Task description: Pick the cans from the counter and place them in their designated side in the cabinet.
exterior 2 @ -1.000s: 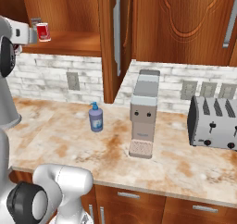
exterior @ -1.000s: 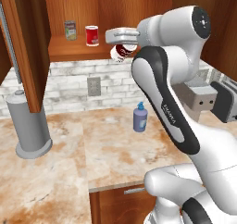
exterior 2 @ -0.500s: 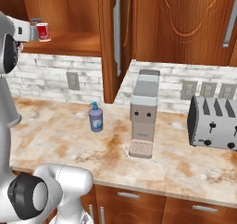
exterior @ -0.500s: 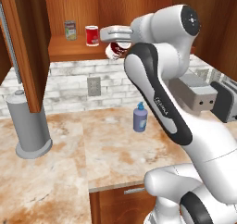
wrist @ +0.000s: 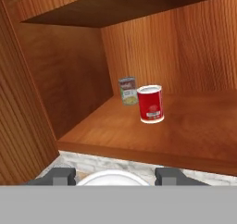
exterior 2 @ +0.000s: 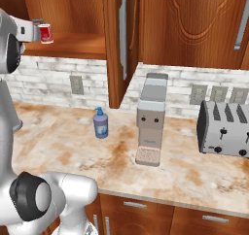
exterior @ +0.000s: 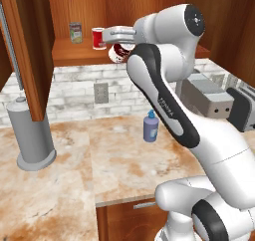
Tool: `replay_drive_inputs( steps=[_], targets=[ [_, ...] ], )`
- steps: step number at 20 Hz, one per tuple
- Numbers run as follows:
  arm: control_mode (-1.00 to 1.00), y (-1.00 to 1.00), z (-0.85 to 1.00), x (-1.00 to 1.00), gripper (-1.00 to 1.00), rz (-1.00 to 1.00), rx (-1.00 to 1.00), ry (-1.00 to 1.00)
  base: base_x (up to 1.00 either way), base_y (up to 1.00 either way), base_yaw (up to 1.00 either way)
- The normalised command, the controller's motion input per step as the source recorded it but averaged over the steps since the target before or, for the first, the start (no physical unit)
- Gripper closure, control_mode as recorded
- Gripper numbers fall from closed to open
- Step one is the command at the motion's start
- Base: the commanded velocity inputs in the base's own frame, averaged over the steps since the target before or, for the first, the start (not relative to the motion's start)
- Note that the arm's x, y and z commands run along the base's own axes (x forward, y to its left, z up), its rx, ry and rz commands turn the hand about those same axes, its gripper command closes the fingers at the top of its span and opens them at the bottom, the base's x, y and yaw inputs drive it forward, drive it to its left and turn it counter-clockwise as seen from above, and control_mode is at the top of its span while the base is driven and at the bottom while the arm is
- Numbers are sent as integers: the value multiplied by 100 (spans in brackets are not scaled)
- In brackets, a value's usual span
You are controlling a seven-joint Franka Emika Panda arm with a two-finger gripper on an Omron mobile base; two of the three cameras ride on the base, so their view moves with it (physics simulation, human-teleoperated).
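Hand view: your gripper is clamped on the dark can.
Shelf: just ahead, below it.
Red can: ahead, upright.

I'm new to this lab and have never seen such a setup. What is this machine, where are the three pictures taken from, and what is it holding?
It is a white robot arm on a drivable base in a simulated kitchen. Two pictures come from cameras on the base, looking over the arm from its left and its right. The third looks along the gripper from the hand. The gripper is shut on a dark red can, held at the cabinet shelf. On that shelf stand a bright red can and a pale-labelled can. On the counter stand a blue soap bottle, a coffee machine and a toaster.
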Motion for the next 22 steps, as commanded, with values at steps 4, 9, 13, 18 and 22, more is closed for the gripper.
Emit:
replay_drive_inputs(
  steps=[4,9,13,18,22],
  targets=[
    [-100,11,0,19,100,1,0,0,0,0,0],
    [-100,10,0,21,100,1,0,0,0,0,0],
    [-100,10,0,25,100,1,0,1,0,0,0],
    [-100,8,0,22,100,1,0,2,0,0,0],
    [-100,6,0,19,100,0,0,3,0,0,0]
  ],
)
